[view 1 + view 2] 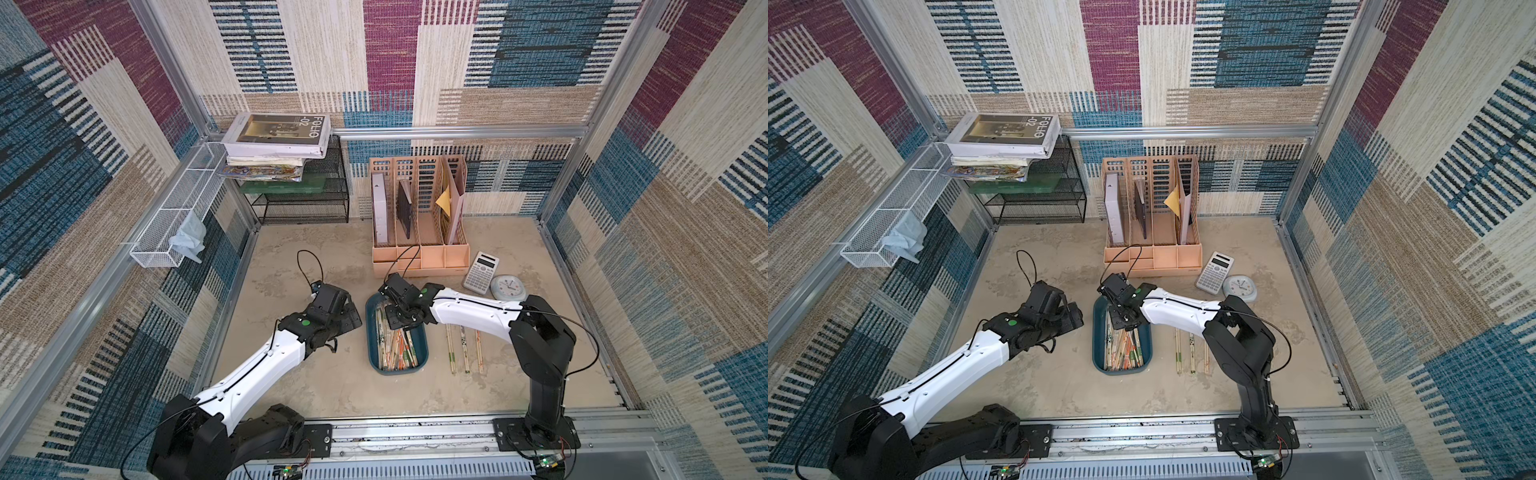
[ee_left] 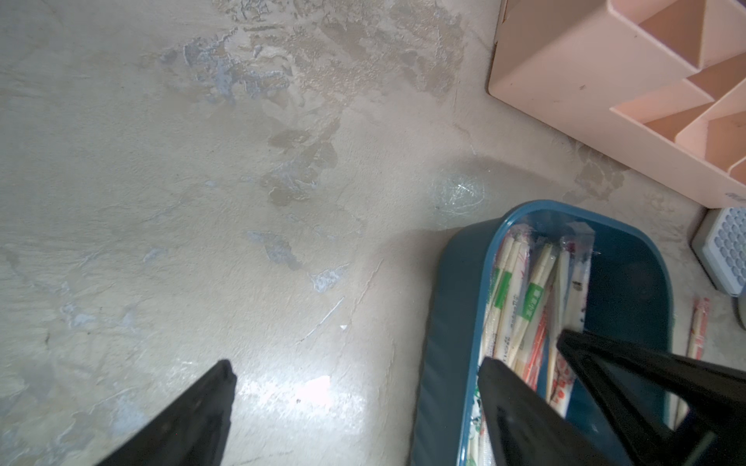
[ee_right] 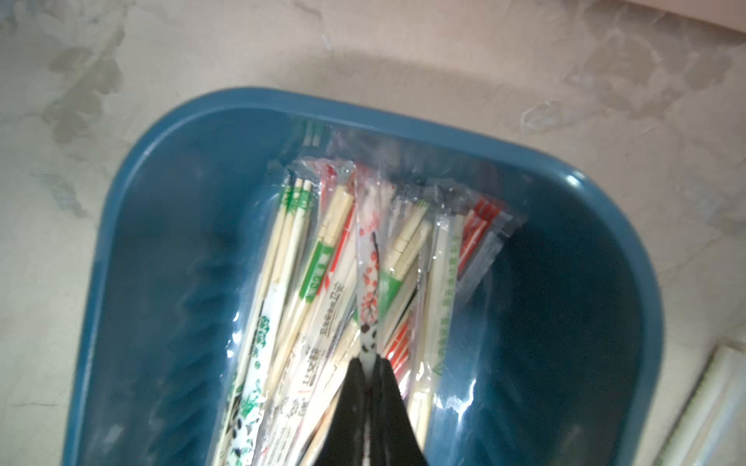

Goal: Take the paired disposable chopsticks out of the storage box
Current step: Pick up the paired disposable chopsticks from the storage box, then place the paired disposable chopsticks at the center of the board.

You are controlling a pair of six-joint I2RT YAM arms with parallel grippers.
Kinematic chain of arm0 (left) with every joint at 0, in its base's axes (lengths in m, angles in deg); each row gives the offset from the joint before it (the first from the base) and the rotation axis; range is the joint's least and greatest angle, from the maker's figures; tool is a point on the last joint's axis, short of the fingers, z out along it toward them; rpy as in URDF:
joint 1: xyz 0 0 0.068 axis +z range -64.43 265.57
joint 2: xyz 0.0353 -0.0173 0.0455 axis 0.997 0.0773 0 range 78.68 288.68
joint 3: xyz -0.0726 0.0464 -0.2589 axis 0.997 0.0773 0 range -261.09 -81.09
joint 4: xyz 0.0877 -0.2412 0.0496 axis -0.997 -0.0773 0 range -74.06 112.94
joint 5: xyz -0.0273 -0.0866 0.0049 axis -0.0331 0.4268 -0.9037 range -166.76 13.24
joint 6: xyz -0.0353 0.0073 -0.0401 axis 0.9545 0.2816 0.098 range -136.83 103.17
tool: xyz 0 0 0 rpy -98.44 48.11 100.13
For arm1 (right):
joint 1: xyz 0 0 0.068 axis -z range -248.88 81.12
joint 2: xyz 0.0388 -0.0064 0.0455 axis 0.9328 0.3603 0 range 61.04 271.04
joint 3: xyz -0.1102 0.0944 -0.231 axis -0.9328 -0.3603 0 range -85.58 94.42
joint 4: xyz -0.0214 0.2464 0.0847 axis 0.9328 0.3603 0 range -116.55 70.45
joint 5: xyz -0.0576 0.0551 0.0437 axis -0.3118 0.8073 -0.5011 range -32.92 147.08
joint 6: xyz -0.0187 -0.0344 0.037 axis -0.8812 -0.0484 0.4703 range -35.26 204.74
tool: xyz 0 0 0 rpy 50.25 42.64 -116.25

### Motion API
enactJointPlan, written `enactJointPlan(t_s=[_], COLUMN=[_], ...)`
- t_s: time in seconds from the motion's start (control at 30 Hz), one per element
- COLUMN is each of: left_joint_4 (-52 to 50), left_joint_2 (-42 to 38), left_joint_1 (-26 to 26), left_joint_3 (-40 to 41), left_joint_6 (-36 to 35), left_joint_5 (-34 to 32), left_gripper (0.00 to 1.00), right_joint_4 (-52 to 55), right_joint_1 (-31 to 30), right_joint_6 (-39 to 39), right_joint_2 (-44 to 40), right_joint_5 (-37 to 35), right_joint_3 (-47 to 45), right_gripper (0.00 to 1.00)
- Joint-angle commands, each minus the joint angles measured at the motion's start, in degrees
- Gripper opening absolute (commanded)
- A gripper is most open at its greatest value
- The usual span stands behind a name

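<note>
Inside the box (image 3: 403, 117), the chopsticks (image 3: 319, 282) lie in a loose lengthwise heap. They are thin, pale bamboo pairs, each in a crinkly clear sleeve printed in green, orange-red or black-and-white panda. They overlap too much to count.

The right gripper (image 3: 369, 363) reaches into the heap near the box's far end. Its black fingers are pressed together on the panda pair (image 3: 369, 306), a white sleeve with red blossoms and a panda face.

The one box is smooth dark teal plastic, rectangular with rounded corners, a low rim and faintly ribbed walls. It sits mid-table between the two arms. Just to its right, three loose pairs (image 1: 463, 349) lie side by side on the table (image 1: 332, 395), a mottled beige, plaster-like surface.

The left gripper (image 2: 359, 363) hovers just beside the box's left wall, its fingers spread wide and holding nothing.

Farther back stands one peach slotted organiser (image 1: 419, 257) with four compartments. To its right are one grey calculator (image 1: 481, 272) and one round clock (image 1: 508, 287). A black wire-mesh rack (image 1: 307, 203) in the far left corner carries stacked books (image 1: 276, 135).
</note>
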Motion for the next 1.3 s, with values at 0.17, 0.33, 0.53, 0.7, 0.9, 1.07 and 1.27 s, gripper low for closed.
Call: enactJointPlan(t_s=[0.17,0.33,0.53,0.7,0.9,1.07,1.27], left_joint_4=[-0.1,0.0,0.0,0.2,0.3,0.4,0.4], left_joint_2=[0.1,0.5,1.5,2.4,3.1,4.0,4.5], left_joint_1=[0.0,-1.1,-3.6,-5.2,-6.1,-6.4,-6.7], left_joint_3=[-1.4,-2.8,-4.2,-4.8,-5.4,-6.0,-6.4], left_joint_6=[-1.2,-1.0,-0.6,-0.5,-0.5,-0.5,-0.6], left_joint_5=[1.4,2.2,1.6,0.8,0.0,0.0,-0.2], left_gripper=[0.96,0.96,0.98,0.98,0.98,0.98,0.98], right_joint_4=[0.5,-0.2,-0.3,-0.8,-1.0,-3.3,-5.5], right_joint_1=[-0.2,0.1,1.8,4.9,9.2,10.9,10.7], right_joint_6=[0.4,1.1,2.7,4.5,6.6,7.5,7.4], right_joint_2=[-4.4,-8.2,-14.0,-20.4,-26.7,-25.3,-17.5], right_joint_5=[1.6,2.5,1.2,0.3,-1.1,0.1,1.1], right_joint_3=[0.6,0.7,-1.9,-8.1,-17.6,-22.1,-21.3], right_gripper=[0.02,0.02,0.02,0.03,0.04,0.04,0.04])
